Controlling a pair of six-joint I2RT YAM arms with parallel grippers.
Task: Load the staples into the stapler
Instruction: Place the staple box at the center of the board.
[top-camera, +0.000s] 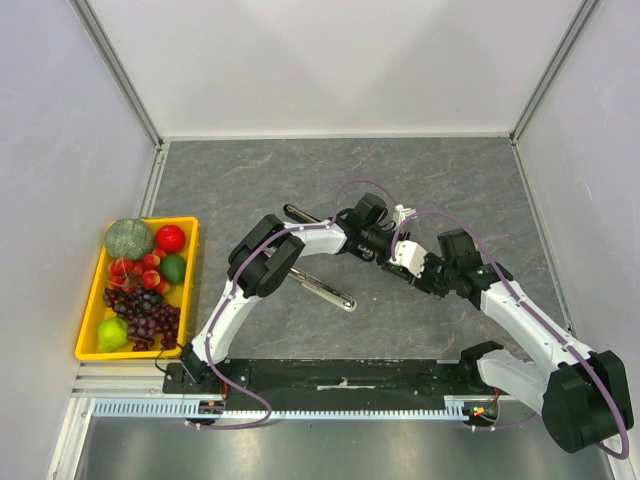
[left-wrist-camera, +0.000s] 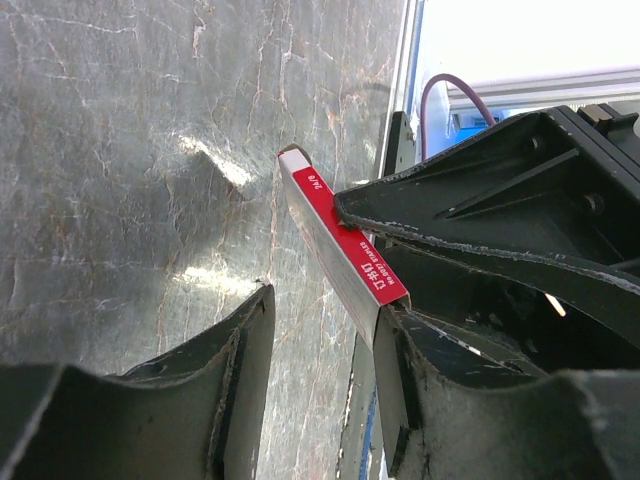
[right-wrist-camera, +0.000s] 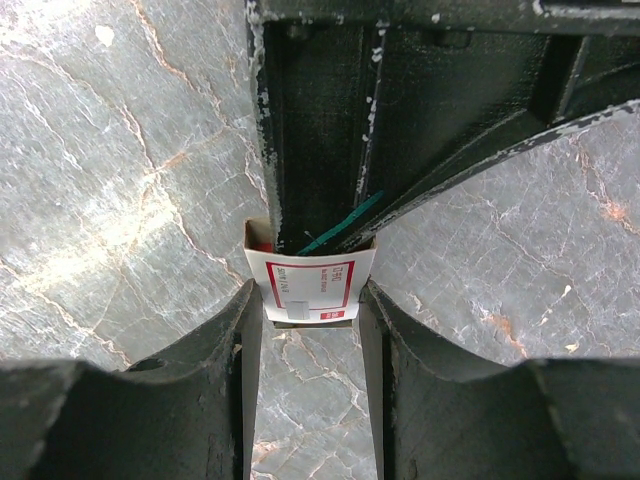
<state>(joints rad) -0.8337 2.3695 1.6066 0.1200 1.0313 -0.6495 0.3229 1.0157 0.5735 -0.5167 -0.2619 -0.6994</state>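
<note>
Above the middle of the table, the right gripper pinches the little staple box by its sides. The left gripper is spread, with one finger touching the box. It should close slowly on the free end, then pull gently.

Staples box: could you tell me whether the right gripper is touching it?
Touching. In the right wrist view, both fingers of the right gripper press the staples box.

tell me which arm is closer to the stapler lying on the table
Left. In the top view the left arm reaches right over the opened-out stapler, with its elbow above it. The right arm sits off to the stapler's right, clear of it.
</note>
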